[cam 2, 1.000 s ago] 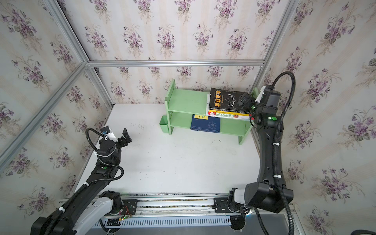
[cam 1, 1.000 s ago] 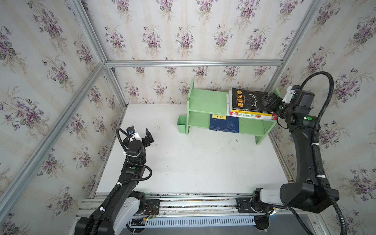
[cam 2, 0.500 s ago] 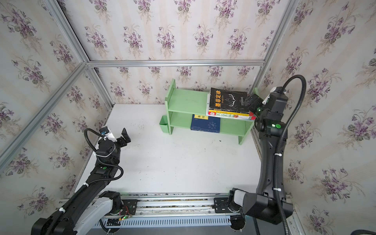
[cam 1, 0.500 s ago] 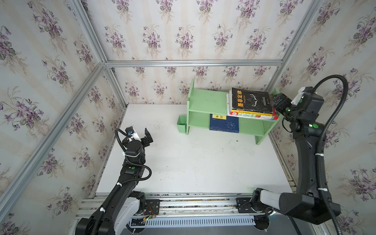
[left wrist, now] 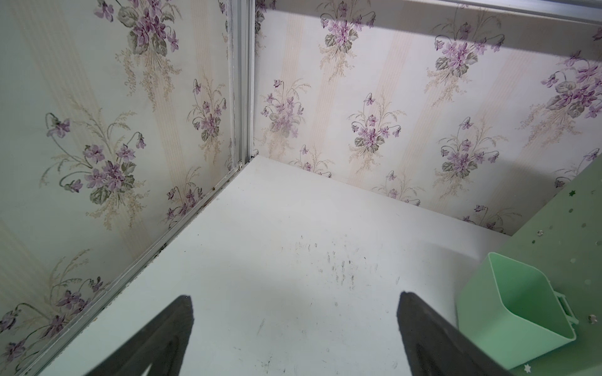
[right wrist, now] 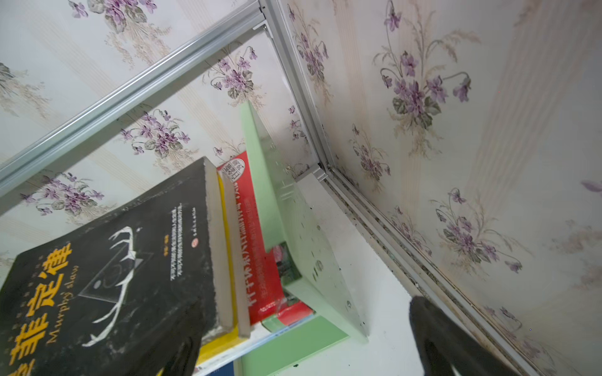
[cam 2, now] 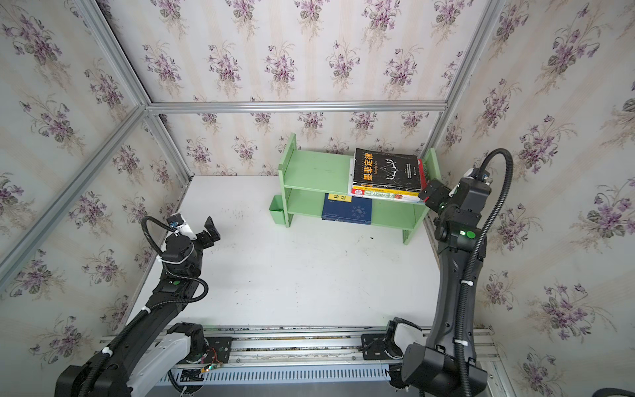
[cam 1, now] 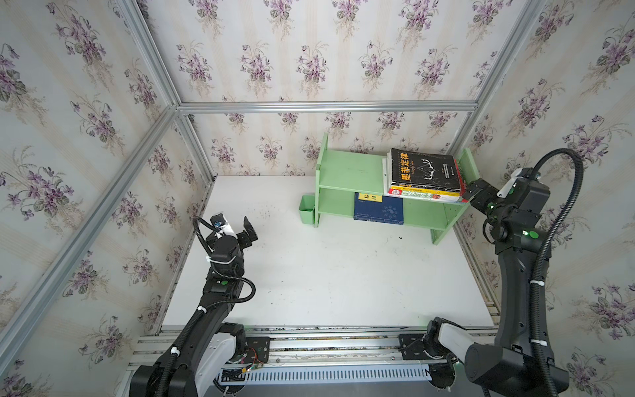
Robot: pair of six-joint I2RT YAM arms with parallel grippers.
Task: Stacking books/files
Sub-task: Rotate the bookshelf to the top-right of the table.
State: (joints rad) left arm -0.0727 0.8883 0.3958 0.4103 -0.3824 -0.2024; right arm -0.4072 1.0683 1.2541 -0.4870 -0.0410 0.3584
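White table (cam 1: 343,275) bears one green shelf (cam 1: 347,172): on its top board one stack (cam 1: 426,193) of at least three books, black book (cam 1: 424,170) uppermost, on its lower board one navy book (cam 1: 378,210); left gripper (left wrist: 294,312), well apart from the shelf, and right gripper (cam 1: 474,190), just beside its end, both gape empty.

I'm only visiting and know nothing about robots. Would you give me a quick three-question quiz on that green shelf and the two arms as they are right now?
1. True or false: the black paperback with orange title and white antlers is the topmost book on the upper board of the green wooden shelf unit.
2. Where does the navy book with a yellow label lie? A) on the lower board; B) on top of the black paperback; C) standing upright on the upper board.
3. Fill in: the left gripper and the right gripper both have their jaws ___.

Key: 1 true; 2 A; 3 open.
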